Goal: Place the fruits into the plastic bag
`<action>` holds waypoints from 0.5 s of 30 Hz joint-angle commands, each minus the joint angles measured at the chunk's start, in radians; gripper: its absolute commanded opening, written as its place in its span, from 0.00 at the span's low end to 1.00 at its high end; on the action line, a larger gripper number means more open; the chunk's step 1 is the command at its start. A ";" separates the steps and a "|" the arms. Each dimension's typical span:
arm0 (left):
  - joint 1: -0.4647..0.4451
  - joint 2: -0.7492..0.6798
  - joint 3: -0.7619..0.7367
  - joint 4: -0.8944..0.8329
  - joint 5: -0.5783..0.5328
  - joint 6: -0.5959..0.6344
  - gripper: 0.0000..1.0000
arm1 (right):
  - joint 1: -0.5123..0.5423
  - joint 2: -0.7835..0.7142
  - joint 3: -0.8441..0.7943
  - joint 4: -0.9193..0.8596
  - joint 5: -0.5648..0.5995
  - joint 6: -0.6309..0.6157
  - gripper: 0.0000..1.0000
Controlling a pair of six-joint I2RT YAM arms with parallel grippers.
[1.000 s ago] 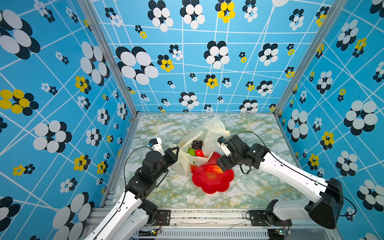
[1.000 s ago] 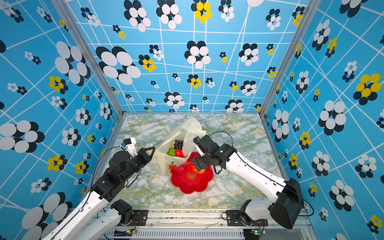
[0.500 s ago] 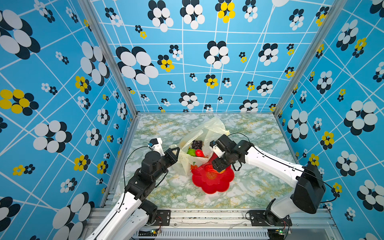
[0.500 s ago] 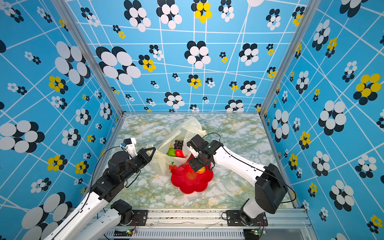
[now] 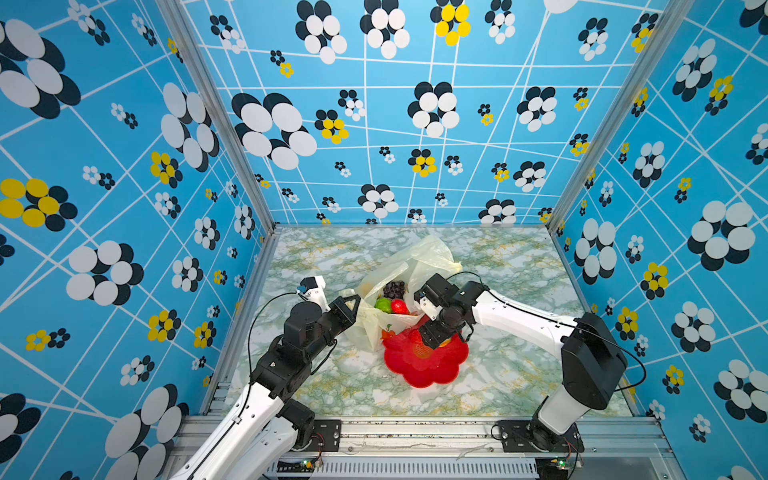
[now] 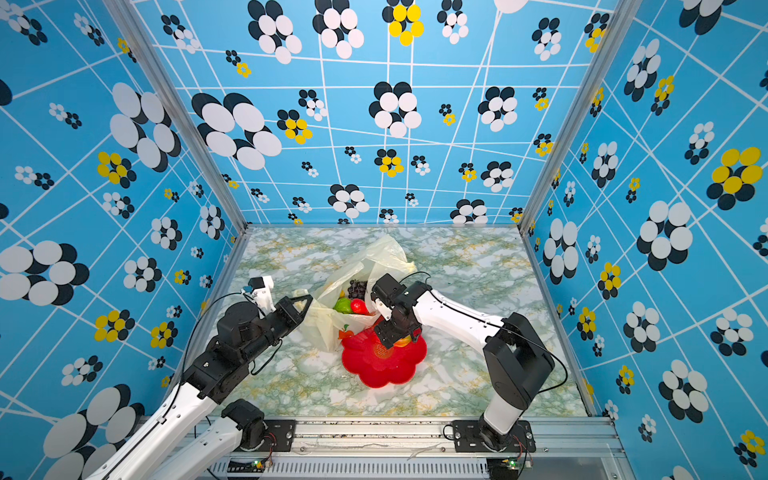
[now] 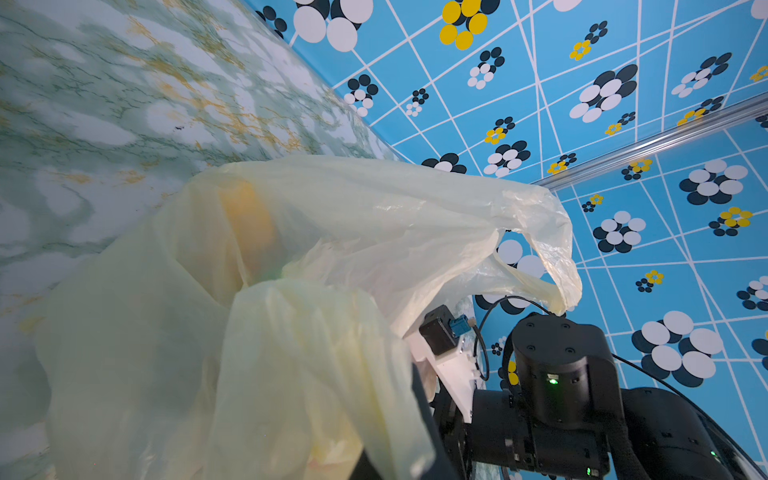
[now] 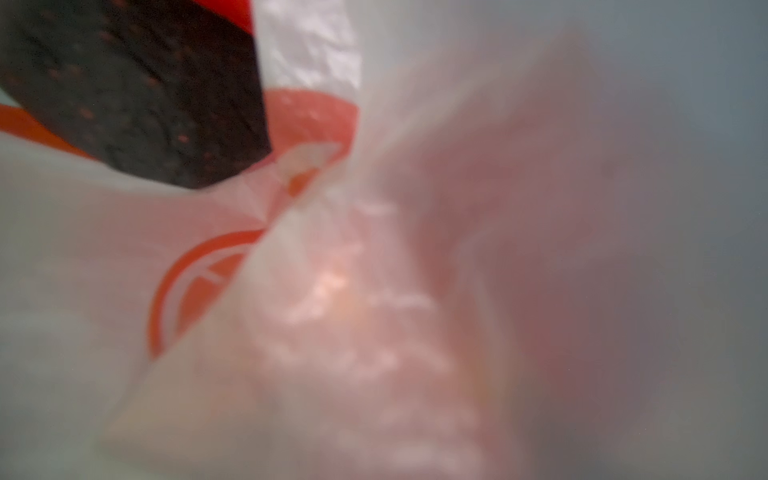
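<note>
The thin, crinkly cream-translucent plastic bag (image 5: pixel 419 259) lies near the middle of the green-and-white marbled tabletop (image 5: pixel 507 374), its mouth gaping upward. The left gripper (image 5: pixel 352 302) is clamped on the bag's near-left rim and holds the film up. In the left wrist view the bag (image 7: pixel 332 232) drapes over that gripper and fills the lower left of the picture, with a yellow shape (image 7: pixel 249 224) dim behind the film.

Inside the mouth, in both top views, sit 3 fruits: a dark purple grape bunch (image 5: pixel 394 289), a green round fruit (image 5: pixel 383 304) and a red fruit (image 5: pixel 400 306) touching it.

Just beside the bag lies a red flower-shaped plate (image 5: pixel 428 370), and the bag's printed lower edge overlaps the plate's far rim. The right gripper (image 5: pixel 431 338) is low over that rim, with a yellow-orange mango (image 5: pixel 445 343) on the plate right against it. Whether its jaws are apart or closed on the mango cannot be told. The gripper's body hides them from above. In the right wrist view, blurred bag film with an orange ring print (image 8: pixel 199 291) covers the lens, leaving only 1 dark finger pad (image 8: pixel 137 91) clear.

Blue flower-patterned walls (image 5: pixel 124 166) enclose 3 sides.
</note>
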 commanded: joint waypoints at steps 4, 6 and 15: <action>0.005 -0.007 0.004 0.016 0.011 -0.011 0.00 | -0.010 0.056 0.007 0.009 0.022 -0.015 0.80; 0.004 -0.009 0.000 0.017 0.010 -0.015 0.00 | -0.010 0.065 0.004 0.007 0.026 -0.011 0.81; 0.004 -0.002 -0.009 0.037 0.015 -0.024 0.00 | -0.010 0.089 -0.015 -0.013 -0.008 -0.003 0.80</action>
